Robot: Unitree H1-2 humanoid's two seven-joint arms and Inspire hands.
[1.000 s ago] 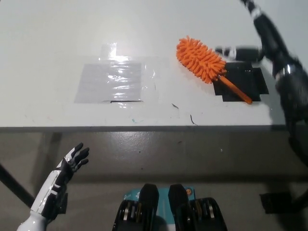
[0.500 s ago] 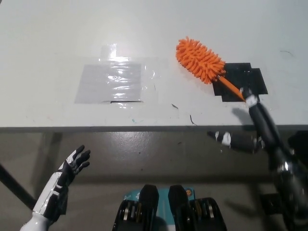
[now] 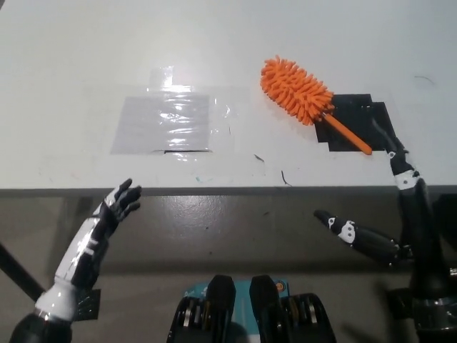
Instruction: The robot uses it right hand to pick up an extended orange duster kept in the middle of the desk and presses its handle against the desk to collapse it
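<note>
A single head view looks steeply down on the white table (image 3: 86, 43). Its near edge crosses mid-frame. Grey floor (image 3: 235, 229) fills the lower part.

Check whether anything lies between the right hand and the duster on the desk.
Nothing visible does. The duster lies on the desk, its handle end over black tape. The right hand is open at the desk's front edge, below and right of the handle. The left hand is moving at lower left.
</note>
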